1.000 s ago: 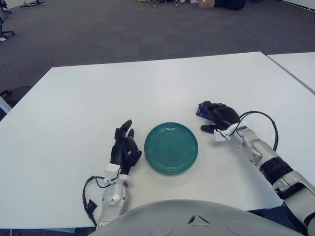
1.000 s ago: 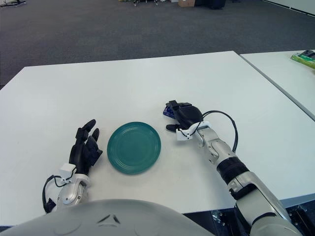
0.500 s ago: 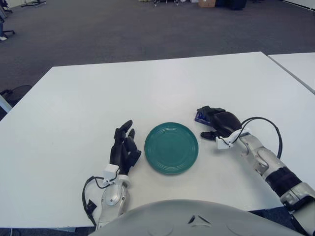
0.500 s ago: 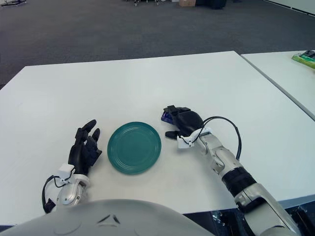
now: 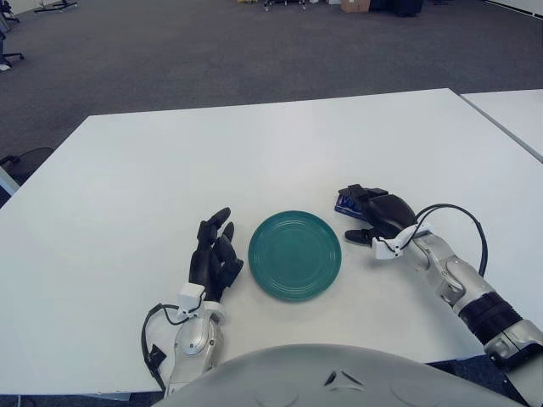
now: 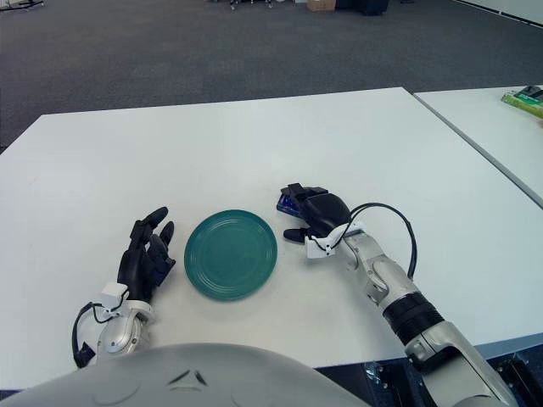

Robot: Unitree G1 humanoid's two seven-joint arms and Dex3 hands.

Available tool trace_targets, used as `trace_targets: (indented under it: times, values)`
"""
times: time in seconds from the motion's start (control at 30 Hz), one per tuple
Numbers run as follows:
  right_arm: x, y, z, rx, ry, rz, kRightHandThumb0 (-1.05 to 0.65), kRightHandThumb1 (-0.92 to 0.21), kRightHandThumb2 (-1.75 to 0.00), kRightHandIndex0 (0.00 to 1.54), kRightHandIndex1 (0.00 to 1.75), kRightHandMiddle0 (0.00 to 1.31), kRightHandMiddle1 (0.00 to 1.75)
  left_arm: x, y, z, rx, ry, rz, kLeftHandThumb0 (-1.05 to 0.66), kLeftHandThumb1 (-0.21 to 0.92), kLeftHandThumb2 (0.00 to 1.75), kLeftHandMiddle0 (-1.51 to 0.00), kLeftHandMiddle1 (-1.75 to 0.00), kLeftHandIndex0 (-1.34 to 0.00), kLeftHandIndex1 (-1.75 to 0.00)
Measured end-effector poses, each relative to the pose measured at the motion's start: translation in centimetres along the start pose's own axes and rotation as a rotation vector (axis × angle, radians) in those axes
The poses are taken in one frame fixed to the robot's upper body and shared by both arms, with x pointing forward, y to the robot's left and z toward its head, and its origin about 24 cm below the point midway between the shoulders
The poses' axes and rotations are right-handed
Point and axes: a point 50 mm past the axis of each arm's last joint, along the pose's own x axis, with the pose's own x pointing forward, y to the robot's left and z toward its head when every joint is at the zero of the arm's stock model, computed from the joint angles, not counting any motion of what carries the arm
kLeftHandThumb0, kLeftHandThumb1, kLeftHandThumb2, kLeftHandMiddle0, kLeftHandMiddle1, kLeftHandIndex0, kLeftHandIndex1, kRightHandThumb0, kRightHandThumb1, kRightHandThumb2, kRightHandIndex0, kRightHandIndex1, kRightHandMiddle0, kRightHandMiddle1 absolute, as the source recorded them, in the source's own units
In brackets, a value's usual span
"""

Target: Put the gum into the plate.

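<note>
A round teal plate (image 5: pixel 295 254) lies on the white table (image 5: pixel 254 153) in front of me. My right hand (image 5: pixel 370 214) is just right of the plate, fingers curled over a small blue gum pack (image 5: pixel 344 204) whose end pokes out toward the plate; it also shows in the right eye view (image 6: pixel 285 203). The pack sits low at the table, beside the plate's right rim, not over it. My left hand (image 5: pixel 215 254) rests on the table left of the plate, fingers relaxed and empty.
A second white table (image 6: pixel 492 127) stands to the right across a narrow gap, with a green item (image 6: pixel 528 100) on it. Grey carpeted floor lies beyond the far edge.
My right hand has slid a little left and nearer with the gum pack, closing on the plate's right rim. The left hand has not moved.
</note>
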Motion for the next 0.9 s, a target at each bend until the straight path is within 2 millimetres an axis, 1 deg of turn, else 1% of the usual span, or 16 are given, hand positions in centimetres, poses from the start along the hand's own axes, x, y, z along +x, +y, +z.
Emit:
trace_targets:
  times: [0.53,0.73,0.9]
  values:
    - [0.7,0.0,0.1,0.029,0.047,-0.015,-0.81,-0.92,-0.8,0.46,0.0,0.0,0.77,0.1,0.1,0.0,-0.006,0.004,-0.002,-0.8,0.92,0.92,-0.58,-0.07,-0.22,-0.93]
    - [1.8,-0.5,-0.1,0.068,0.082,-0.027,-0.79,-0.92,-0.75,0.46,0.0,0.0,0.8,0.1,0.1,0.0,-0.006,0.003,-0.003,-0.81,0.92,0.91,-0.58,-0.07,-0.21,-0.93]
    - [2.1,-0.6,-0.1,0.111,0.114,-0.037,-0.77,-0.92,-0.7,0.46,0.0,0.0,0.82,0.1,0.0,0.1,-0.008,0.002,-0.006,-0.81,0.92,0.9,-0.59,-0.08,-0.21,-0.94]
